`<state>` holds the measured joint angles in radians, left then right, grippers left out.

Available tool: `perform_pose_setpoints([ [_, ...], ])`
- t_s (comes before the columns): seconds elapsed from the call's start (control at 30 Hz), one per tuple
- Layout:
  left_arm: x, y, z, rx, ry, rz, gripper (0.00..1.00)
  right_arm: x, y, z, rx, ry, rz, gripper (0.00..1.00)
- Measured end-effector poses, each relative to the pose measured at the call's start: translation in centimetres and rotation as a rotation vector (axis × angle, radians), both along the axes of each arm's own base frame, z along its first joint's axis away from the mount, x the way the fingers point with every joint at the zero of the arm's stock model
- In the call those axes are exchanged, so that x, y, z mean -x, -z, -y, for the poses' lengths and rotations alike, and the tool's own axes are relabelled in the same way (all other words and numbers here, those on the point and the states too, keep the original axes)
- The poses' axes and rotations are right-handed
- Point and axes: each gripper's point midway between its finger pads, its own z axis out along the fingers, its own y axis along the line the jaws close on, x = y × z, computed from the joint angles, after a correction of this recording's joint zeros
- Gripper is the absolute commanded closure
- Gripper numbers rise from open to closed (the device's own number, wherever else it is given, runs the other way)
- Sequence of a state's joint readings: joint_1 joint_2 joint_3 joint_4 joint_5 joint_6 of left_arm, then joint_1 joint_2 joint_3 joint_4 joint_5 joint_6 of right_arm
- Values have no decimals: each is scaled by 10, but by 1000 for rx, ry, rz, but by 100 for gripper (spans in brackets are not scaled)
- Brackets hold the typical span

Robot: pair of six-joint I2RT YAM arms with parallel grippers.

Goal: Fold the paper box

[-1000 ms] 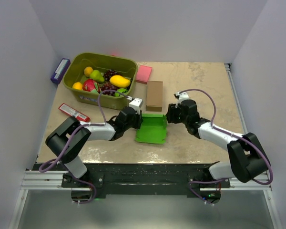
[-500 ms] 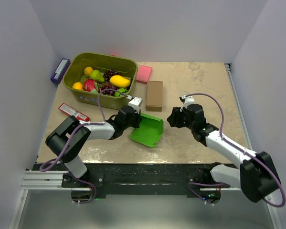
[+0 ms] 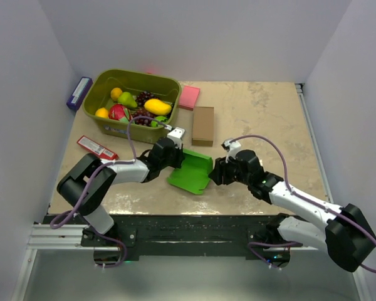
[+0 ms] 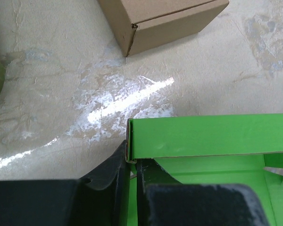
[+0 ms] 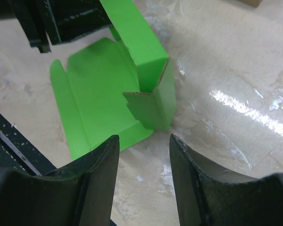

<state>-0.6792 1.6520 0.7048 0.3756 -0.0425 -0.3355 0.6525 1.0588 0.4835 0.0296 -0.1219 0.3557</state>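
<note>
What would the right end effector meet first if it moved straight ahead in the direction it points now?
Most likely the paper box: its raised corner flap stands just ahead of the right end effector, whose jaws are open. Exact depth is unclear.

A beige, marbled tabletop point(image 3: 263, 113) sits boxed in by plain pale grey walls: a back wall point(image 3: 194, 37), a left wall point(image 3: 19, 94) and a right wall point(image 3: 357, 75). Along the near edge a black mounting plate point(image 3: 188, 227) lies on an aluminium rail point(image 3: 47, 237). Light from above leaves bright white glare point(image 4: 132, 92) on the glossy surface in both wrist views.
</note>
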Motion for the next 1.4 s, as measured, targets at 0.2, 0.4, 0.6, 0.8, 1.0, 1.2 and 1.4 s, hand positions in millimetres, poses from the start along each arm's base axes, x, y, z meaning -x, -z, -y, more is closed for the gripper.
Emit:
perform_pose_setpoints([
  [0.2, 5, -2, -5, -11, 13, 0, 94, -2, 7, 4, 23, 16, 4, 54],
  [0.4, 7, -1, -6, -18, 17, -8, 95, -8, 11, -1, 27, 6, 19, 61],
  [0.6, 8, 0, -8, -26, 20, -13, 96, -10, 13, -8, 26, -12, 32, 64],
  [0.8, 9, 0, -8, -27, 20, -13, 97, -10, 17, -14, 36, -27, 33, 67],
  [1.0, 10, 0, -9, -25, 22, -10, 98, -19, 18, -14, 58, 6, 43, 69],
  [1.2, 11, 0, -11, -25, 20, -2, 99, -30, 21, -17, 82, 30, 44, 69],
  [1.4, 9, 0, -13, -31, 21, 6, 99, -42, 28, -22, 101, 47, 41, 71],
])
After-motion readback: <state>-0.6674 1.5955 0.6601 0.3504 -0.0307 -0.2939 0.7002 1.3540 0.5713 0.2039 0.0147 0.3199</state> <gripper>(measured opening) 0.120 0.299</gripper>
